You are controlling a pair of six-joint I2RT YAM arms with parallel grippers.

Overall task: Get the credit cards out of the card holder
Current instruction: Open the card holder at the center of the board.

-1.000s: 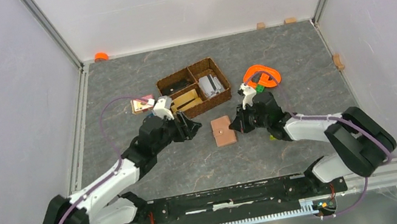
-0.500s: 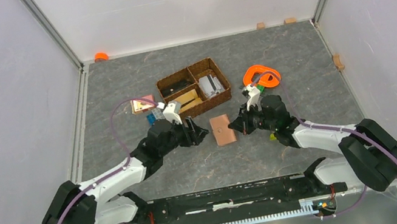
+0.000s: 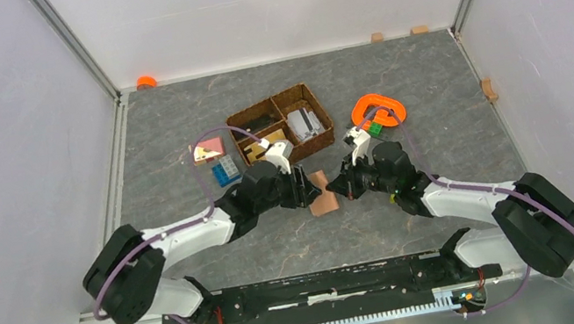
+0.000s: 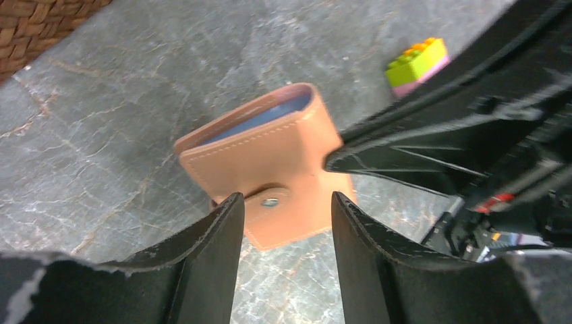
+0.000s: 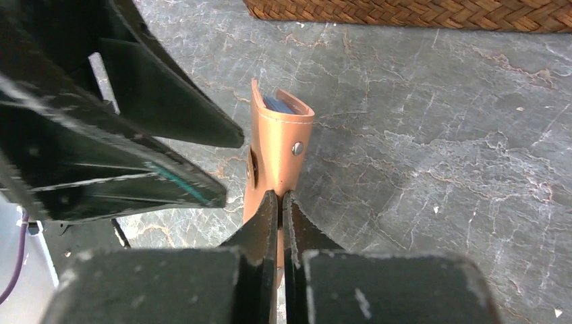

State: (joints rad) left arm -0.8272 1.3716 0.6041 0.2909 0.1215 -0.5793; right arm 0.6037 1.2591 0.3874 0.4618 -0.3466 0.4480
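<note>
- While keeping the right gripper point(image 5: 281, 197), clenched to a hairline slit with leather pinched between its tips, on the near edge of the card holder point(image 5: 278, 155), holding it above the table point(image 5: 438, 169).
- Hovering the left gripper point(image 4: 285, 200) from the opposite side, with jaws parted and holding nothing, straddling the snap tab point(image 4: 270, 202) without squeezing it.
- Held folded between the two grippers above the stone-patterned table, just in front of the woven basket point(image 3: 329, 128), with mouth turned away from the right gripper.
- Showing only a bluish sliver point(image 4: 270, 115) inside that mouth, too slight for telling credit cards from inner sleeve, with fastening of the snap likewise beyond telling.
- Risking, on this reading, a left-hand pinch across the whole folded wallet instead of the tab alone, clamping both covers together and locking the cards inside.
- Risking a skid as well: pinching smooth leather between shut tips, possibly squirting the holder out sideways toward the basket wall.
- Crowding two black grippers almost tip to tip over one small target, inviting a finger-on-finger knock and a jolted wallet.
- Courting a pulling-away of holder and all by tugging the tab too hard for so light a pinch.
</note>
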